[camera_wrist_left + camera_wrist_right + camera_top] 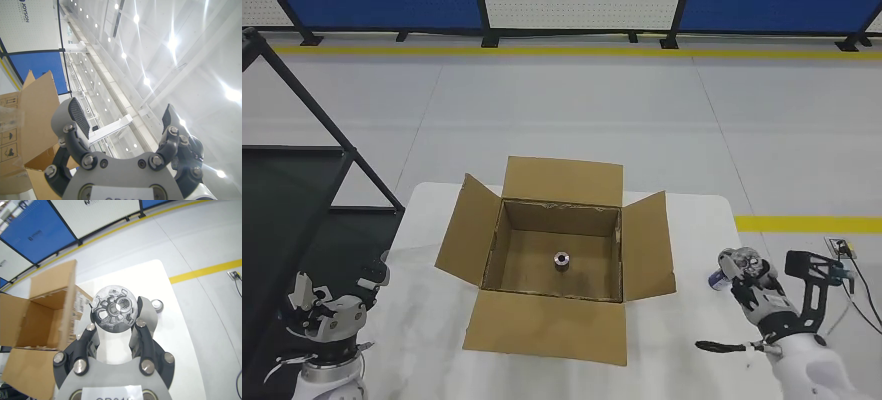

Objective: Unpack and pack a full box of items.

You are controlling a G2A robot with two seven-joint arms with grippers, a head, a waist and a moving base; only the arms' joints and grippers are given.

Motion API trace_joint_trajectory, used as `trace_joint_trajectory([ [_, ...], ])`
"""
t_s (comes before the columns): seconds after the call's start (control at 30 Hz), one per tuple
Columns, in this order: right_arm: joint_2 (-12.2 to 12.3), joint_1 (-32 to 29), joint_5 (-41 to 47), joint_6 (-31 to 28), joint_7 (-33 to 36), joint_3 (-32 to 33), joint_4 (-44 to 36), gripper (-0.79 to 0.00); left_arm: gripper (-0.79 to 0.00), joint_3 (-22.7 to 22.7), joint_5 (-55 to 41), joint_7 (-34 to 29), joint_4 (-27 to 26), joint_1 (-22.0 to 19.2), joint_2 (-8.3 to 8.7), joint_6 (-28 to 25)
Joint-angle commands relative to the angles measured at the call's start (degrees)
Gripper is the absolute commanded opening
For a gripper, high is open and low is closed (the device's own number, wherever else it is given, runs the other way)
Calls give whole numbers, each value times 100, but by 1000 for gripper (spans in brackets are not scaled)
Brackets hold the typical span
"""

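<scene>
Right gripper [116, 312] fingers pinch one round cast-metal disc [113, 306], notched face with a holed hub, over my white table [175, 321]. One small silvery cylinder [157, 304] stands just beyond it. Left gripper [122, 111] fingers spread. One open cardboard box [552, 325], four flaps out, has one small metal ring [561, 260] inside.

Ind. hall: blue partition panels [382, 12], yellow floor tape [802, 223], high ceiling [189, 85] w/ lights [136, 18].

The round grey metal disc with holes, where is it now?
The round grey metal disc is clamped in the right gripper, over the right side of the white table, just right of the open brown cardboard box.
</scene>
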Motion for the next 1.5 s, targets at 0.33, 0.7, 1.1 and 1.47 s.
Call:
trace_joint_trajectory([
  [0.33,-4,1683,-740,-252,999,-2197,249,-785,0,0,0,0,0,0,0,0],
  [0.7,-357,4053,-934,685,1751,-3902,3118,-785,0,0,0,0,0,0,0,0],
  [1.1,-736,5267,-721,1296,1830,-4608,5671,-785,0,0,0,0,0,0,0,0],
  [1.47,-1037,5590,-471,1794,1514,-4870,6868,-785,0,0,0,0,0,0,0,0],
])
